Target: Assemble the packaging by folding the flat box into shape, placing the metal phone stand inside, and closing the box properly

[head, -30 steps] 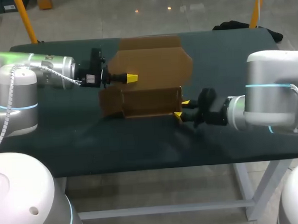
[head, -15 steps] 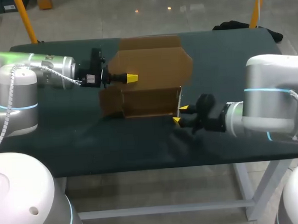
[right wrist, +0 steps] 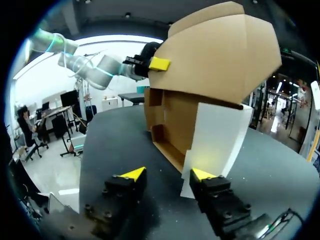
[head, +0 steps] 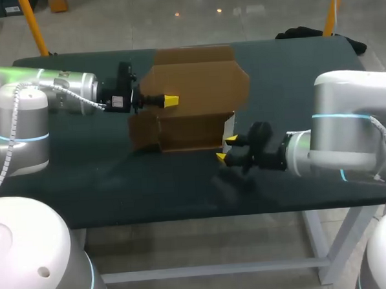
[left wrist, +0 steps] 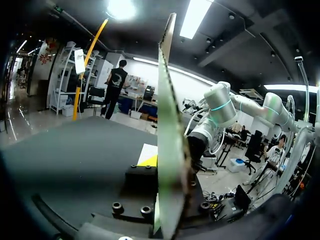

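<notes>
Brown cardboard box (head: 192, 130) sits half-folded in the middle of the table (head: 117, 187), lid (head: 199, 79) standing up, pale side flap (right wrist: 220, 135) sticking out. Left gripper (head: 170, 100) is pinching the lid, and the right gripper (head: 227, 148) is spread wide just beside that flap.

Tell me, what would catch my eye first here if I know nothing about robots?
A half-folded brown cardboard box sits in the middle of the dark table, its big lid raised and pinched at the edge by the left gripper. At the box's right end the right gripper hangs open, its bright yellow tips close by a white side flap.
</notes>
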{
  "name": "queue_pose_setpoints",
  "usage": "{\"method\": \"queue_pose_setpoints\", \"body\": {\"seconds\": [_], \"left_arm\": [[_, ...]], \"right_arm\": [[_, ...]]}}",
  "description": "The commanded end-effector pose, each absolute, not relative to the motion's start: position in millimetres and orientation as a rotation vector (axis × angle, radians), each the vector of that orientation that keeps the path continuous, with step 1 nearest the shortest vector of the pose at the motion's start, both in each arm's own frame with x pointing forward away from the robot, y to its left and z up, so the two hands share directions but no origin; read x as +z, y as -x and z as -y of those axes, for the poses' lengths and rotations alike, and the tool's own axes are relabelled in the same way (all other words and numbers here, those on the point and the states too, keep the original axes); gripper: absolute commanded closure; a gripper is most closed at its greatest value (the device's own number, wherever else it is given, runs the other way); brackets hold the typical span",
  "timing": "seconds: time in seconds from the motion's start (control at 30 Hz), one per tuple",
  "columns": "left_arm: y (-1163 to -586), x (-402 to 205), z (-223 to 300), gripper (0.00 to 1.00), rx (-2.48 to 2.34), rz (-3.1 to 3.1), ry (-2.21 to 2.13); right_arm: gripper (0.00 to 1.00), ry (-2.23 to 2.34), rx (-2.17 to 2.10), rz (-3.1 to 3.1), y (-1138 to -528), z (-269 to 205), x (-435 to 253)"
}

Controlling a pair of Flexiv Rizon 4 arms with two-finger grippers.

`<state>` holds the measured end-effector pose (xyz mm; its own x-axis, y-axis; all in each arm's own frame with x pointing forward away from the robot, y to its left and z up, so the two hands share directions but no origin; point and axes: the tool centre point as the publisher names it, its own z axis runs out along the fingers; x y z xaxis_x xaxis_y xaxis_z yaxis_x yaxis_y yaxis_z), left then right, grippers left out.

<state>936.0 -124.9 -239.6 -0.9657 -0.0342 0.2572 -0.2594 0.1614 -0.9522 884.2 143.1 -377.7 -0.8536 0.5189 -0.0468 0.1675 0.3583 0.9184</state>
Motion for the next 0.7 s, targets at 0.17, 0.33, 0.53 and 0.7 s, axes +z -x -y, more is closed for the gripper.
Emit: {"method": "queue_pose_setpoints", "body": {"seconds": [0.17,0.33,0.53,0.7], "left_arm": [[-936,-243,126,1.0,1.905,2.252,-0.286],[-936,-243,126,1.0,1.905,2.252,-0.286],[-936,-243,126,1.0,1.905,2.252,-0.286],[-936,-243,126,1.0,1.905,2.252,-0.286]], "right_arm": [[0.4,-0.585,1.497,-2.298,-869,-139,-375],[0.41,-0.578,1.508,-2.298,-859,-122,-372],[0.41,-0.575,1.507,-2.299,-856,-104,-370],[0.42,-0.554,1.506,-2.302,-857,-91,-369]]}}
